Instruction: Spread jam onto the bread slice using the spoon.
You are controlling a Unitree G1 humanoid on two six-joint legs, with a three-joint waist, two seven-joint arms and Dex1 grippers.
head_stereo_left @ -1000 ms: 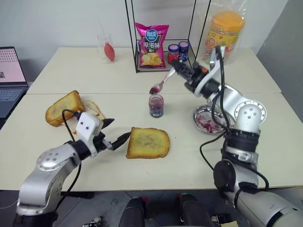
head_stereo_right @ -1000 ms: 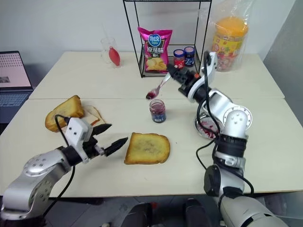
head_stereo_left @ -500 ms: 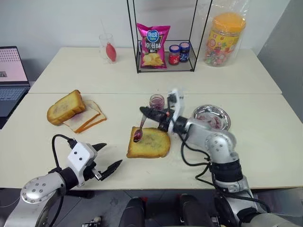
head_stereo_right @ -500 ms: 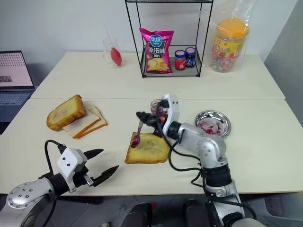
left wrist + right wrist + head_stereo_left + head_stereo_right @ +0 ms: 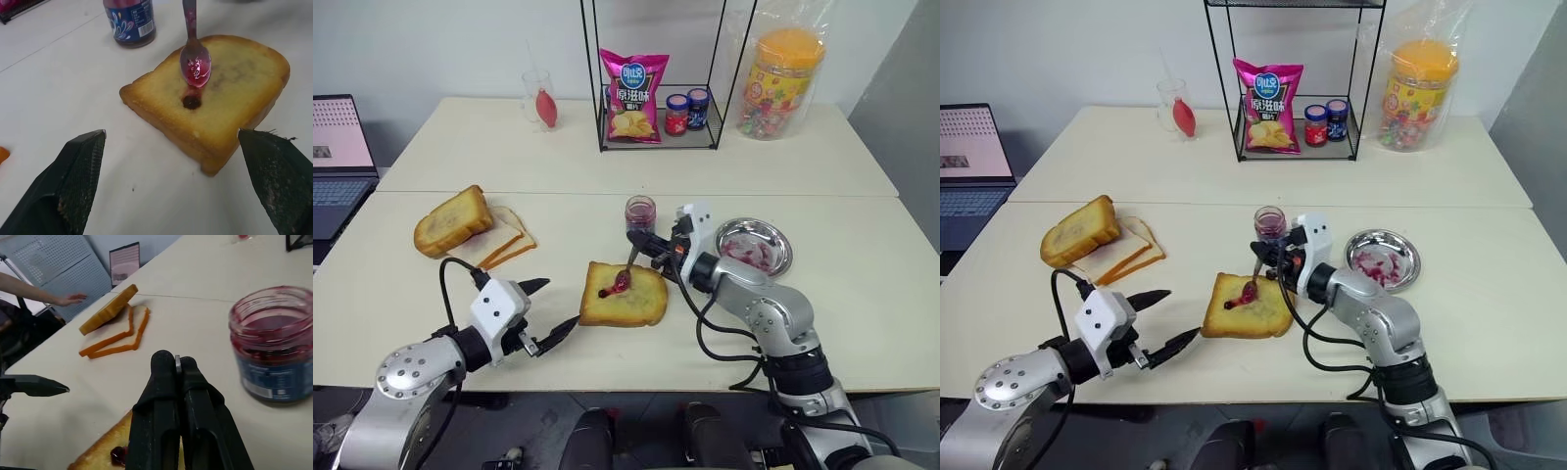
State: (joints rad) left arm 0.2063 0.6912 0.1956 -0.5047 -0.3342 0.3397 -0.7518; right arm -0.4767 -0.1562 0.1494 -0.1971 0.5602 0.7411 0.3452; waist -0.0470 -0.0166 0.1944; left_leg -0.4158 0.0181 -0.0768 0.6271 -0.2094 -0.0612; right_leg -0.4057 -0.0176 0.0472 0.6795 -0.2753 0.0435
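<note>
Over the bread slice (image 5: 215,95): right claw (image 5: 648,249) clamped on the spoon (image 5: 194,58), jam (image 5: 191,102) dabbed, spreading step.
Next, judged: sweeping the bowl flat across the face (left claw (image 5: 551,314) gaping wide, empty, just beside).

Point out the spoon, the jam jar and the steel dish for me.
spoon (image 5: 195,66): left wrist view, on its jam-coated bowl over the toast.
jam jar (image 5: 640,214): left eye view, on its glass side.
steel dish (image 5: 781,257): left eye view, on its right rim.

Glossy metal spoon (image 5: 195,61), clear glass jam (image 5: 639,214) jar, rough toasted bread slice (image 5: 625,295).
</note>
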